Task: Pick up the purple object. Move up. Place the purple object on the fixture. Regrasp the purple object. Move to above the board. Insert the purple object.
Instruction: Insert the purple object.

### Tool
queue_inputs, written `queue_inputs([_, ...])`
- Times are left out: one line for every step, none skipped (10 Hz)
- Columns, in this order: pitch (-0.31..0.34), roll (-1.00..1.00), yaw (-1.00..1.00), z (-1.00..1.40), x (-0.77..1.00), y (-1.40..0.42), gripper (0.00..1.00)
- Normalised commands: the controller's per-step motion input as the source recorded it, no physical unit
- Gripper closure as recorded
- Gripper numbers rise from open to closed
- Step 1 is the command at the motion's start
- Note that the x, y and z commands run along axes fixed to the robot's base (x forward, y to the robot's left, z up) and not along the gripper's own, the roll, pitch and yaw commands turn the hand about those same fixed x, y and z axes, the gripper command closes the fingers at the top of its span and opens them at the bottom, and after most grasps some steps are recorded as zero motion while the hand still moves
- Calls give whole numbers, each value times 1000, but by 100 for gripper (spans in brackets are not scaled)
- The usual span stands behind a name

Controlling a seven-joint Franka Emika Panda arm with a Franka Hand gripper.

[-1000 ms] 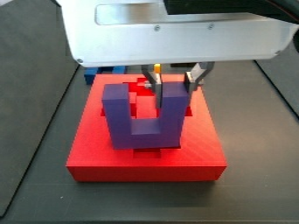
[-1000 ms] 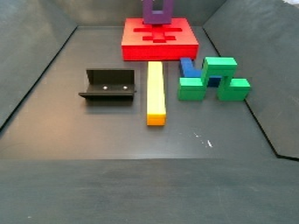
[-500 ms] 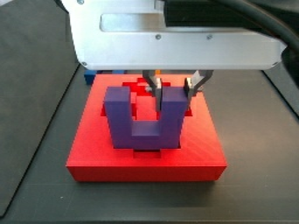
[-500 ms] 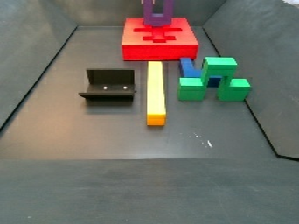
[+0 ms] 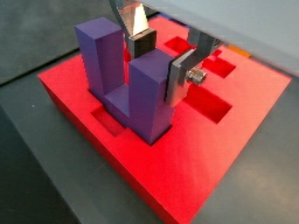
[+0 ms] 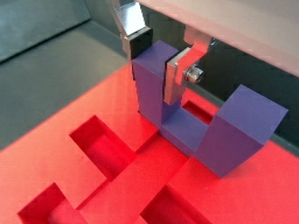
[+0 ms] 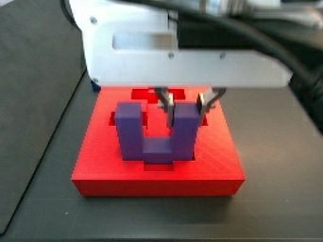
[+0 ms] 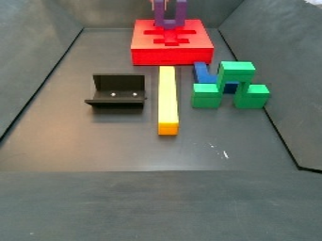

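The purple object (image 7: 157,134) stands upright on the red board (image 7: 101,165), prongs up, with its base down in one of the board's recesses. In both wrist views my gripper (image 5: 162,61) (image 6: 159,54) is shut on one prong, a silver finger on each side of it. The other prong (image 6: 246,118) stands free. In a side view the gripper (image 7: 187,100) hangs under its white body, over the board's middle. Far off, the purple object (image 8: 170,11) rises from the board (image 8: 172,44) at the back. The fixture (image 8: 117,91) stands bare at the left.
A yellow bar (image 8: 168,99) lies in front of the board. To its right sit a blue block (image 8: 202,73) and green blocks (image 8: 235,72) (image 8: 255,94). Open recesses (image 6: 100,144) show in the board beside the purple object. Dark walls enclose the floor.
The gripper has come down with the purple object, whose base now sits lower in the board's recess. Nothing else has moved.
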Motion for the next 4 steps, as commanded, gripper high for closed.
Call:
queue_inputs([133, 276, -34, -609, 54, -29, 100])
queue_inputs([139, 277, -49, -606, 77, -60, 100])
queue_inputs([124, 260, -77, -520, 83, -131, 100])
queue_inputs([0, 0, 0, 0, 0, 0, 100])
